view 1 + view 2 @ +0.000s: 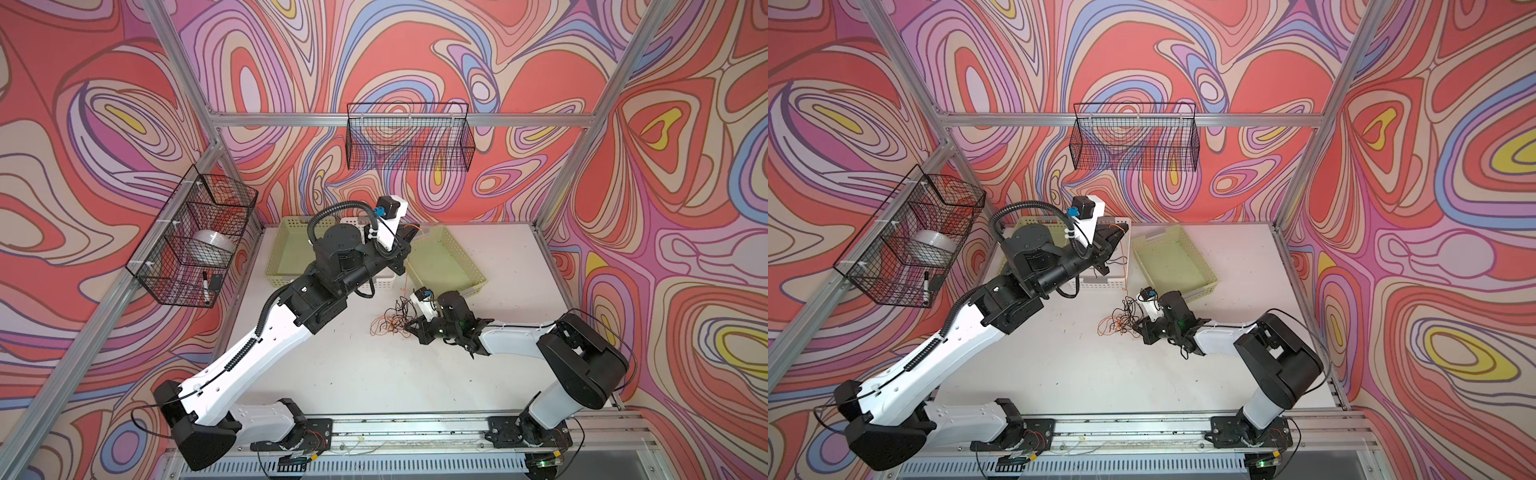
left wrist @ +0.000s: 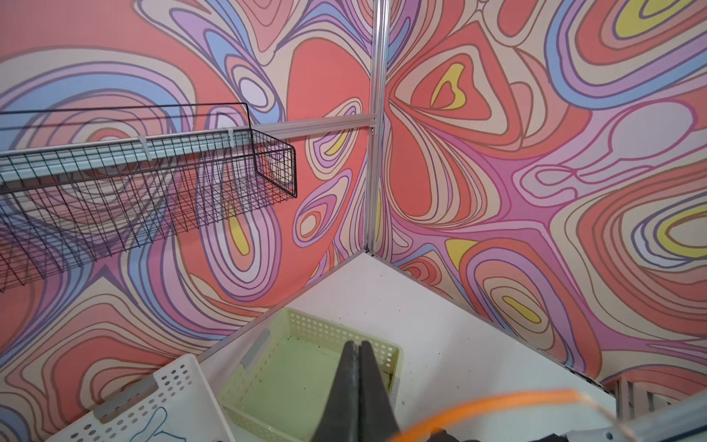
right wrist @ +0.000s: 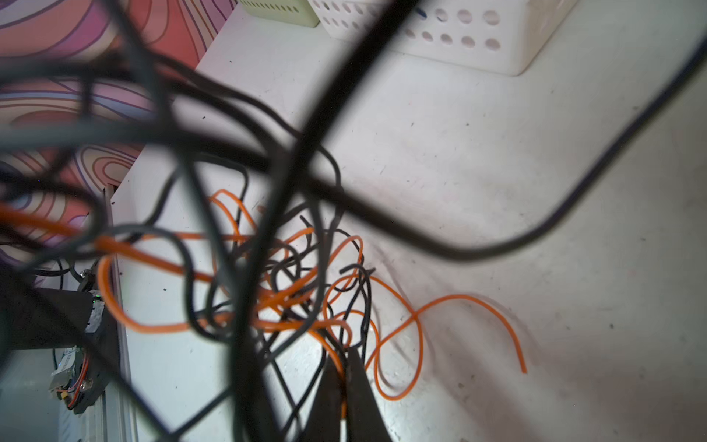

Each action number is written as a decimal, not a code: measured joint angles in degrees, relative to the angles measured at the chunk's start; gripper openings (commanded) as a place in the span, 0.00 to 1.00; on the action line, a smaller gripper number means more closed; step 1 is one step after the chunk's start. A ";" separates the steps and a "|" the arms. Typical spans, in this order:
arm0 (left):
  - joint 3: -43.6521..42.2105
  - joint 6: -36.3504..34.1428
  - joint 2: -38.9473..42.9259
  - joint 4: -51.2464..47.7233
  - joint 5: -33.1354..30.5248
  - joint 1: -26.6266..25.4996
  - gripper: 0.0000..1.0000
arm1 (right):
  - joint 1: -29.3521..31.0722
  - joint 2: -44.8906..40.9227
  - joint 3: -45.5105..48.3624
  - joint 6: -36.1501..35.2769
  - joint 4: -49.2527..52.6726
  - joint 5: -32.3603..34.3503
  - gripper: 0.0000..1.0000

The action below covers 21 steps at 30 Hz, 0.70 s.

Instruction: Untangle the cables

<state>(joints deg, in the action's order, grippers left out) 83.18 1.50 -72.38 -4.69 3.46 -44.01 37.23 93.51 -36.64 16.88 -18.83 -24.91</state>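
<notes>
**A:** Biggest first. Table [image 1: 353, 374]?

**B:** White and scuffed. The green tray [image 1: 440, 257] is on it, and I place everything from that tray.

**A:** Arms?

**B:** The left arm [image 1: 257, 353] stretches up, its wrist raised beside the tray's left rim. The right arm [image 1: 511, 338] lies low, in front of the tray's near rim.

**A:** Other containers?

**B:** A white tray [image 1: 1100, 282] on the green tray's left side, mostly under the left arm.

**A:** Claws?

**B:** The left gripper [image 2: 358, 346] hangs above the tray's left rim, fingers pressed together. The right gripper [image 3: 346, 354] is down at the table in front of the tray. It is closed, with orange showing between its fingers [image 3: 361, 382].

**A:** The cables [image 1: 390, 322]?

**B:** An orange and dark tangle on the table, just in front of the tray's near left corner. The right claw pinches its edge.

**A:** Anything smaller?

**B:** A hanging orange strand [image 1: 409, 266] runs from the left claw down past the tray's left rim into the tangle. The pinch point is hidden.
</notes>
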 measured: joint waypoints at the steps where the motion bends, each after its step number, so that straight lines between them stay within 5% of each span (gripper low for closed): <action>1: 1.05 -0.46 -0.02 -0.87 -0.22 0.46 0.00 | 0.00 0.39 0.13 0.15 -0.09 0.02 0.00; 15: 21.68 -5.51 -4.57 -11.30 -0.68 6.29 0.00 | 0.00 4.52 0.66 0.33 0.68 3.61 0.00; 21: 22.97 -5.77 -5.49 -13.64 1.53 7.28 0.00 | 0.13 -0.22 3.34 -1.81 1.99 5.18 0.43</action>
<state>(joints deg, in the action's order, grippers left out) 106.15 -4.27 -77.87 -18.33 4.99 -36.73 37.36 93.30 -33.30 15.07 -16.84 -19.73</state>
